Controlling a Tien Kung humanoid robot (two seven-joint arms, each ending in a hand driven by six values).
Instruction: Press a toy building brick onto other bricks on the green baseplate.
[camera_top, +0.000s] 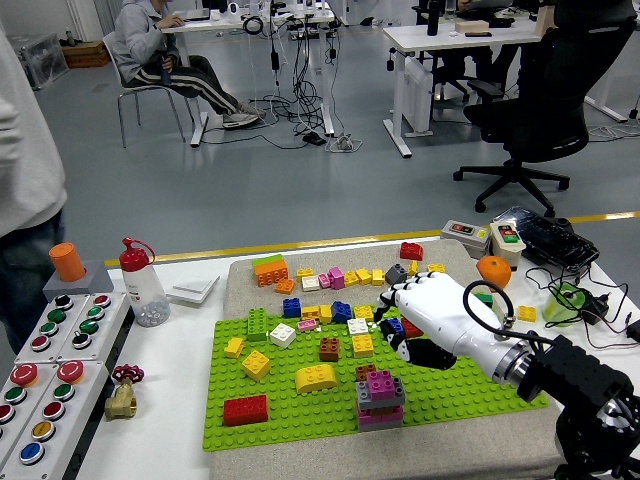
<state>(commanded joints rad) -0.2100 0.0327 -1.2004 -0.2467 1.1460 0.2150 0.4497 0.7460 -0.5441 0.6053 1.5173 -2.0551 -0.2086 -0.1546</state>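
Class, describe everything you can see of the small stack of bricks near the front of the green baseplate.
The stack of bricks stands upright near the front edge of the green baseplate, right of the yellow arched brick. It looks like glossy plastic: a magenta brick with round studs on top, grey beneath, pink-purple at the bottom, and a brown brick at its back. Nothing holds it; the right hand hovers apart, farther back.

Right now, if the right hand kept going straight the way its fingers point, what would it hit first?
Probably the white brick just beyond the right hand's fingers, then the blue brick. Its height above them is unclear, so it might pass over.
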